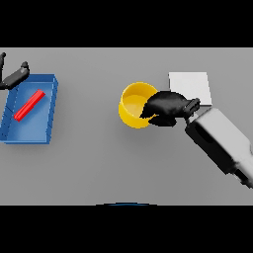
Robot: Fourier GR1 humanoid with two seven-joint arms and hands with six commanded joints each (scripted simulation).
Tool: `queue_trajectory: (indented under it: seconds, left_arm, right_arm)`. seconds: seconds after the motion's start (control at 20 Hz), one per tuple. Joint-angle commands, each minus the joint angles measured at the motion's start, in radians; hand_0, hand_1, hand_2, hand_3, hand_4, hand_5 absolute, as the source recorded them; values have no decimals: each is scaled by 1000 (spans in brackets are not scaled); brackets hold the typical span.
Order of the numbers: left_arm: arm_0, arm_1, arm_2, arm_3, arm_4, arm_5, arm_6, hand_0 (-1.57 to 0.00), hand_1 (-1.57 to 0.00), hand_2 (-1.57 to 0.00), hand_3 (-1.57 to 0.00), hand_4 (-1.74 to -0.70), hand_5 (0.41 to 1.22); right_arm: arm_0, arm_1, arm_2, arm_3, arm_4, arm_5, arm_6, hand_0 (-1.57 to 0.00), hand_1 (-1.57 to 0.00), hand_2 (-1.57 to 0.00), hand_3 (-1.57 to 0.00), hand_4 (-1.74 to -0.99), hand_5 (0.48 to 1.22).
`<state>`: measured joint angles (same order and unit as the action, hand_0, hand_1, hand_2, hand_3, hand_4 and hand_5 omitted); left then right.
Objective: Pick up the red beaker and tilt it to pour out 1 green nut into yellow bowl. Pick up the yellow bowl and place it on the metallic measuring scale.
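Nearest, the right hand (165,108) comes in from the lower right, its fingers curled over the right rim of the yellow bowl (132,106) and seemingly clamped on it. I see no nut inside. Just behind the hand lies the pale square scale (197,83). To do this step well, hold the bowl level, lift it clear, then carry it right and back onto the square. Far left, a blue tray (49,89) holds a red beaker (29,105) on its side; the left hand (15,76), fingers relaxed, sits at the tray's far corner. Nothing blocks the path.
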<state>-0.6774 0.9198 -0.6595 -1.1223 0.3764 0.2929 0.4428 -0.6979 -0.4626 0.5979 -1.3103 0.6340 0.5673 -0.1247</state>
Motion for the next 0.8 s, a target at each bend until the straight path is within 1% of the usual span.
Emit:
queue_trajectory:
  seconds: [0.0,0.05,0.1,0.15,0.25,0.3,0.35,0.4,0.45,0.5,0.55,0.6,0.65,0.7,0.75]
  left_arm:
    - [-5,0,-7,-9,-5,-2,10,1,1,1,1,-799,741]
    - [-6,0,-12,-13,-11,6,21,1,1,1,1,-798,744]
    - [0,5,-10,-22,-8,7,20,1,1,1,1,-795,747]
    - [1,13,-3,-17,-2,2,21,1,1,1,1,-794,748]
    - [-4,7,-3,-7,0,-7,24,1,1,1,1,-790,753]
    - [-1,9,-3,-12,0,-7,17,1,1,1,1,-788,754]
    - [3,11,2,-17,4,-3,13,1,1,1,1,-792,754]
    - [2,4,3,-6,9,-7,13,1,1,1,1,-799,754]
    - [-1,4,3,-7,6,-2,20,1,1,1,1,-803,755]
    - [1,8,3,-3,2,-4,9,1,1,1,1,-803,757]
    - [-4,8,3,4,1,-7,15,1,1,1,1,-802,755]
    - [-12,-1,2,12,3,-11,22,1,1,1,1,-801,754]
    - [-12,-3,5,27,2,-15,14,1,1,1,1,-801,754]
    - [-5,1,7,16,5,-11,10,1,1,1,1,-801,753]
    - [-9,-6,2,14,1,-8,12,1,1,1,1,-801,753]
  right_arm:
    - [5,-4,-6,-13,-11,11,13,-1564,-1555,-1561,-1319,-1723,1218]
    - [2,-14,-16,-9,-10,-2,9,-1565,-1558,-1563,-1289,-1723,1219]
    - [0,-24,-21,-13,-7,-9,29,-1566,-1561,-1565,-1269,-1723,1219]
    - [-13,-30,-28,-1,-1,-23,31,-1471,-1535,-1566,-1279,-1723,1220]
    - [-24,-64,-44,6,2,-34,40,-1506,-1548,-1568,-1324,-1723,1220]
    - [-35,-68,-55,38,2,-39,53,-1519,-1552,-1568,-1341,-1724,1220]
    - [-38,-86,-59,48,4,-49,52,-1529,-1556,-1569,-1383,-1725,1220]
    - [-43,-87,-64,61,7,-69,55,-1538,-1559,-1569,-1406,-1726,1221]
    - [-51,-100,-73,81,3,-78,32,-1544,-1561,-1570,-1417,-1726,1221]
    - [-64,-111,-80,106,1,-78,26,-1550,-1563,-1570,-1407,-1725,1221]
    - [-74,-125,-86,129,1,-82,22,-1554,-1565,-1570,-1380,-1725,1221]
    - [-87,-119,-79,167,17,-102,30,-1557,-1566,-1570,-1342,-1724,1221]
    - [-94,-126,-80,197,20,-114,7,-1560,-1567,-1570,-1311,-1724,1221]
    - [-100,-122,-75,211,22,-117,13,-1562,-1568,-1571,-1287,-1724,1221]
    - [-103,-116,-72,224,21,-125,0,-1564,-1568,-1571,-1267,-1723,1221]
